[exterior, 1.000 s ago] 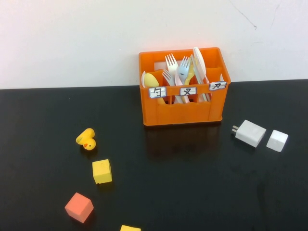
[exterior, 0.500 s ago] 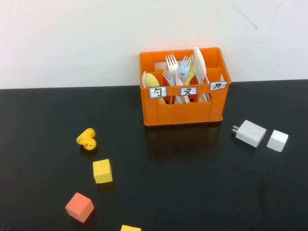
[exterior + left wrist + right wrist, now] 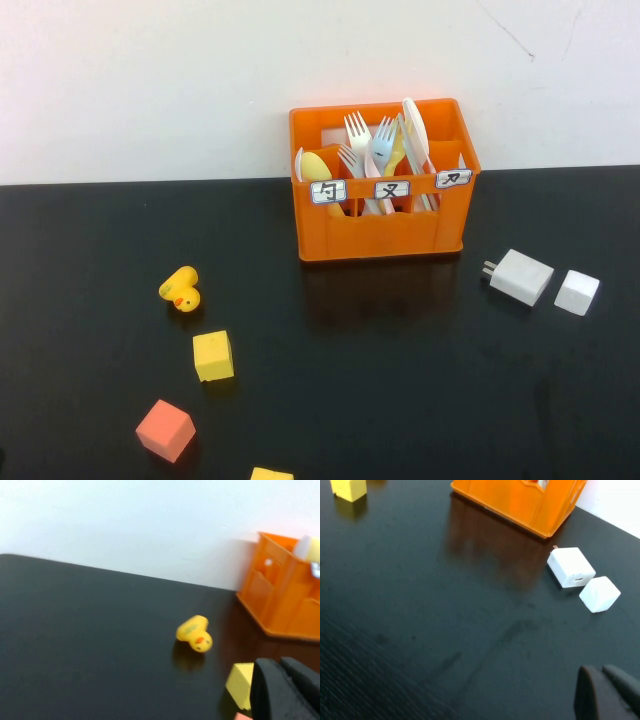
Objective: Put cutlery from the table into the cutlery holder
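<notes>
No cutlery lies on the counter (image 3: 420, 400); all stands upright in the cutlery holder (image 3: 380, 235). Left gripper (image 3: 287, 690) and right gripper (image 3: 607, 695) sit low at the near edge, jaws seemingly closed, empty.

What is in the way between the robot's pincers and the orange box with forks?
Nothing visible blocks either. The left pincer is near the yellow cube; the right pincer is near the white chargers. Bare table leads to the orange box.

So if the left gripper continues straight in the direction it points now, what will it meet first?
Probably the orange crate; the left gripper points level, above the yellow cube. Depth is unclear. The right gripper hangs near the white chargers.
</notes>
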`<state>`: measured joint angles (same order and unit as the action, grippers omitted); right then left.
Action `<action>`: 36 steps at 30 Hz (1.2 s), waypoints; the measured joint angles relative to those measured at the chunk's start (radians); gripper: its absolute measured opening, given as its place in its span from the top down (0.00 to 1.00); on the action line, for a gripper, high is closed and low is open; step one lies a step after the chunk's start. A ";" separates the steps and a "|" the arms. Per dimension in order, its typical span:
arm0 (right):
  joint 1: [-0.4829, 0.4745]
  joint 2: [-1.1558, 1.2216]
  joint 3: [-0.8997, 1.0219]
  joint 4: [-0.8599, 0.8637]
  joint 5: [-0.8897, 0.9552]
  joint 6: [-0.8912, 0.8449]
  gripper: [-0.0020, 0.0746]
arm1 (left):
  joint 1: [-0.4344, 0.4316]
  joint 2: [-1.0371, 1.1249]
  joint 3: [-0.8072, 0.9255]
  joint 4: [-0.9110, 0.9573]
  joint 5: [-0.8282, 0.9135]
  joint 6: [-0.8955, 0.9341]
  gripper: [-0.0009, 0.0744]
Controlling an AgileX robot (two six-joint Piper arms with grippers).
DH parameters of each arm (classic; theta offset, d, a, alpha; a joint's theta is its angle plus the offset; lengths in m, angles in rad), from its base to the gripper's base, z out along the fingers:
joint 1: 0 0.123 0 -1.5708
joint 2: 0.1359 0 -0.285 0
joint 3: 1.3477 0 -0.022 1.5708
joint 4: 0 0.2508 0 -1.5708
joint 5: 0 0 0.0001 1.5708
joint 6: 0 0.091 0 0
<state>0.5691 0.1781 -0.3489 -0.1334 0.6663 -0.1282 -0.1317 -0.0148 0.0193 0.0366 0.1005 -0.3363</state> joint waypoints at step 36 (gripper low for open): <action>0.000 0.000 0.005 0.000 0.001 0.000 0.98 | 0.124 0.000 -0.002 -0.111 0.215 0.062 0.99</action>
<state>0.5691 0.1781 -0.3443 -0.1334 0.6670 -0.1282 -0.0081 -0.0148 0.0175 -0.0745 0.3159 -0.2745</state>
